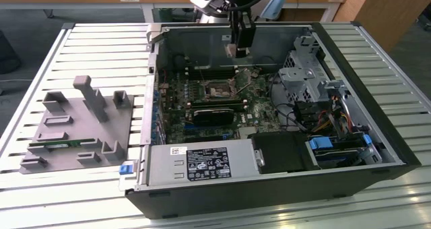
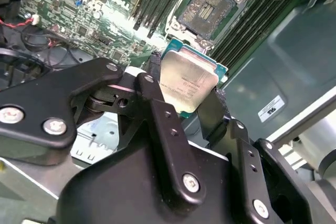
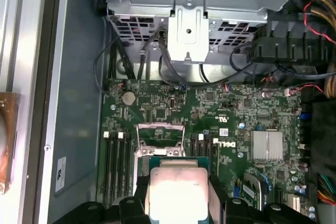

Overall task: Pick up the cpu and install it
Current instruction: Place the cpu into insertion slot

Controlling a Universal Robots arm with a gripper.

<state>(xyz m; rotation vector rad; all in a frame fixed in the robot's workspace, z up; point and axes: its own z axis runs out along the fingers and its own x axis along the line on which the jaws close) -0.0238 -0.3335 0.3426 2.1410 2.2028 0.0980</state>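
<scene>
- Carrying looks like the step in hand: the gripper [image 2: 186, 92] has the cpu [image 2: 188, 85] clamped between its two black fingers [image 2: 214, 109], pinching it on two opposite edges.
- The jaws are set wide, just the chip's width, with nothing else in them.
- The cpu hangs in the air inside the open computer case [image 1: 269, 188]. It's above the motherboard [image 3: 220, 108] and near the bare socket [image 2: 207, 11], not touching it.
- In the first wrist view the cpu [image 3: 176, 192] sits just beside the socket's raised load frame [image 3: 160, 129], so I'd call it close but not over the opening yet.
- In the exterior view the gripper [image 1: 239, 50] is up by the case's back wall, well clear of the board.
- Orientation: silvery lid faces up toward the wrist cameras, contact side down, lying roughly flat to the board.
- It's basically square, so no real long axis. Its edges look about parallel with the socket's edges in both wrist views.
- My guess is seating calls for dead-square alignment over the opening, matching the notched corner (can't make that out here), and a gentle level drop with no sideways slide.
</scene>
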